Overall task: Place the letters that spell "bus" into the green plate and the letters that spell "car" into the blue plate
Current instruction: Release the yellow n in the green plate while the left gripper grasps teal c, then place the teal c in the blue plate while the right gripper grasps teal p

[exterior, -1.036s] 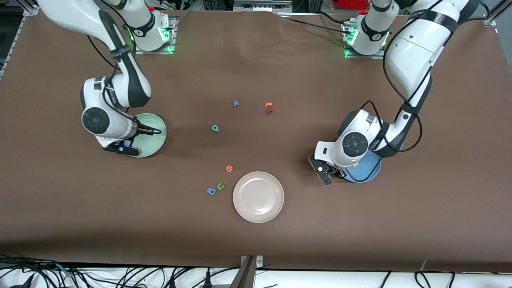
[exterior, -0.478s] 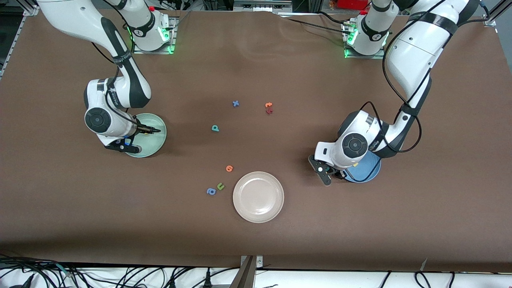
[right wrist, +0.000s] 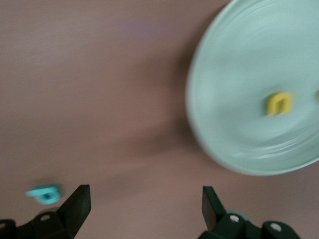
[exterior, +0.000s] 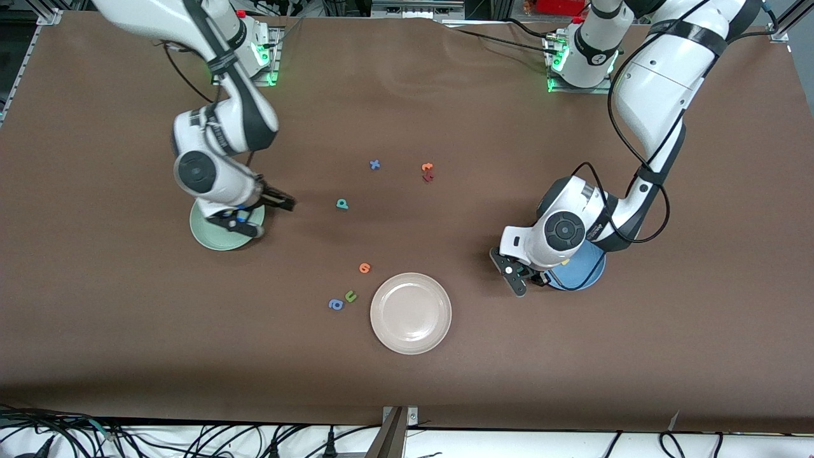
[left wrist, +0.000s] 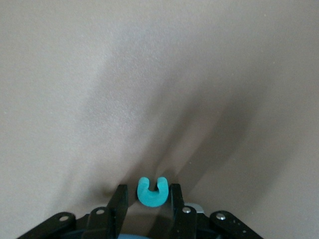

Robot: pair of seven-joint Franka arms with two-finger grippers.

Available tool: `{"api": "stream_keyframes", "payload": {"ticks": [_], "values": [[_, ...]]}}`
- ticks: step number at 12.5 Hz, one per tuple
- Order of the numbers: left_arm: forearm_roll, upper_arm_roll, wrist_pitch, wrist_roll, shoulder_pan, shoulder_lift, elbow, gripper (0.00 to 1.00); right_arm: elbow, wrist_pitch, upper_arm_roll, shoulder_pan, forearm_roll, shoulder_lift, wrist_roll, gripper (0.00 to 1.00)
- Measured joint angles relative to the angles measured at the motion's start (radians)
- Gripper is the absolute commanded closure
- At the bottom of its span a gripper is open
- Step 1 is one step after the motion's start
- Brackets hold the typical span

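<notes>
The right gripper (exterior: pixel 257 213) hangs over the table-centre edge of the round pale mint-green plate (exterior: pixel 216 236), its two black fingers (right wrist: pixel 75 201) spread wide apart with nothing between them. In the right wrist view a small yellow foam "u" (right wrist: pixel 278 103) lies inside this plate, and a second yellow scrap shows at the frame's edge, too cut off to read. In the front view the teal foam "p" (exterior: pixel 342 203) lies on the brown table (exterior: pixel 127 331) at about 3 o'clock from the green plate, well apart from it.

The left gripper (exterior: pixel 520 278) sits at about 9 o'clock from the round medium-blue plate (exterior: pixel 582 275), just beside its rim. Its fingers (left wrist: pixel 121 199) are closing on a teal foam "c" (left wrist: pixel 152 190), not yet gripped, between the tips. A yellow speck (exterior: pixel 565 261) shows in the blue plate, mostly hidden by the arm.

A round beige-white plate (exterior: pixel 411 313) lies at 6 o'clock of the table's middle, with a green "u" (exterior: pixel 350 296), a blue "a" (exterior: pixel 336 305) and an orange letter (exterior: pixel 364 268) near it.
</notes>
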Motion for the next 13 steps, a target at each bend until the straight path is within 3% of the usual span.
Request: {"api": "stream_keyframes", "payload": {"ticks": [2,3,7,10,13], "values": [[0.0,0.001,0.006,0.0,0.0,0.001,0.002,0.83,0.005,0.073,0.057,0.027,0.0,0.008,0.069,0.01],[0.0,0.001,0.006,0.0,0.0,0.002,0.002,0.89,0.005,0.118,0.062,0.052,0.001,0.022,0.087,0.01],[0.0,-0.001,0.009,0.0,0.0,0.002,0.009,0.92,0.004,0.268,0.062,0.124,0.001,0.118,0.165,0.02],[0.0,-0.002,-0.004,0.0,0.001,-0.013,0.032,0.89,0.005,0.295,0.062,0.135,0.001,0.151,0.176,0.06],[-0.002,-0.003,-0.114,0.0,0.026,-0.087,0.044,0.86,0.005,0.312,0.059,0.135,0.001,0.173,0.176,0.1]]}}
